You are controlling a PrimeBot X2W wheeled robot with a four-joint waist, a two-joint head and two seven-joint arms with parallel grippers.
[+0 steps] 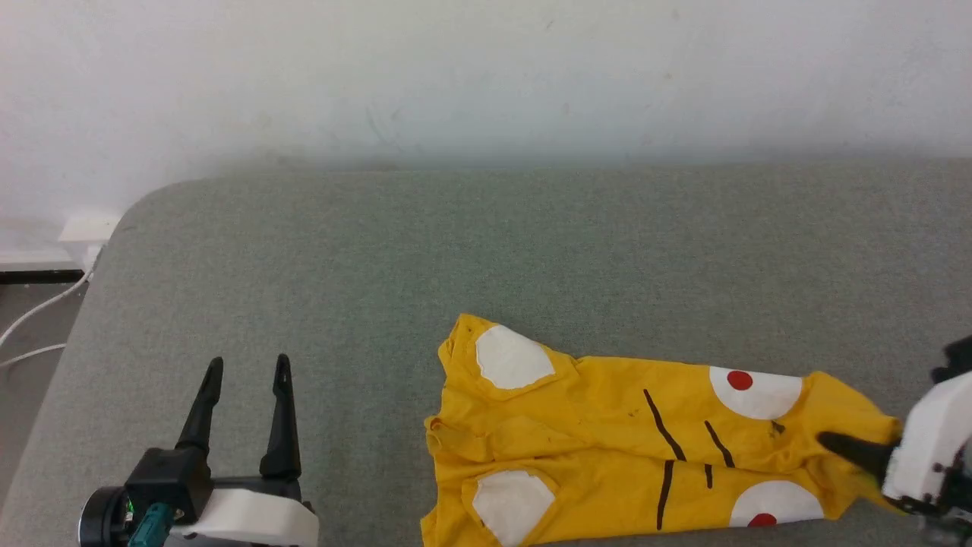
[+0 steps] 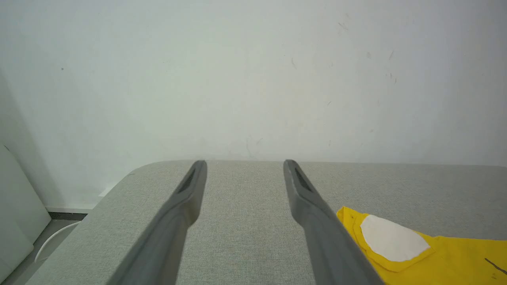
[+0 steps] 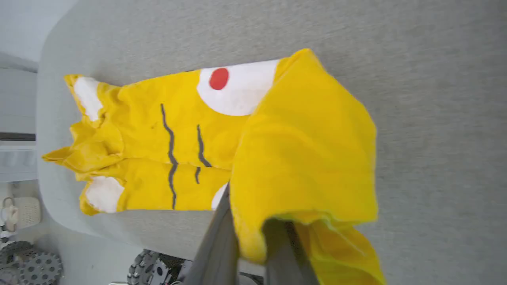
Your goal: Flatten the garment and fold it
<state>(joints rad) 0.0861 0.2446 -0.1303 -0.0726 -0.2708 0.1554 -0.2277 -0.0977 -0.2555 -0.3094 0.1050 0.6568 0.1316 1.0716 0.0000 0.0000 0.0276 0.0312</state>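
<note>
The right gripper [image 1: 844,445] is closed on the right end of the garment [image 1: 607,441], at the near right of the table [image 1: 304,258]. In the right wrist view its two dark fingers [image 3: 220,249] stand close together with a fold of yellow cloth pinched between them. The held end is raised a little from the table and turned over, so its plain yellow side faces this camera. The rest of the garment lies on the grey fabric top of the table and stretches to the left from the gripper. It is not flat: it is narrow and wrinkled, and a long crease runs along its middle. On it I see white ovals, two red dots and some thin black lines, and its left end is bunched, with one white patch on the far side and one on the near side. The left gripper [image 1: 249,363] is at the near left of the table, well apart from the garment. Its fingers are spread wide, with nothing between them, and they point toward the far white wall [image 1: 486,76]. In the left wrist view the left end of the garment [image 2: 435,253] lies just to the right of the left gripper [image 2: 245,164]. A white cable [image 1: 38,311] lies on the floor beyond the left edge of the table.
</note>
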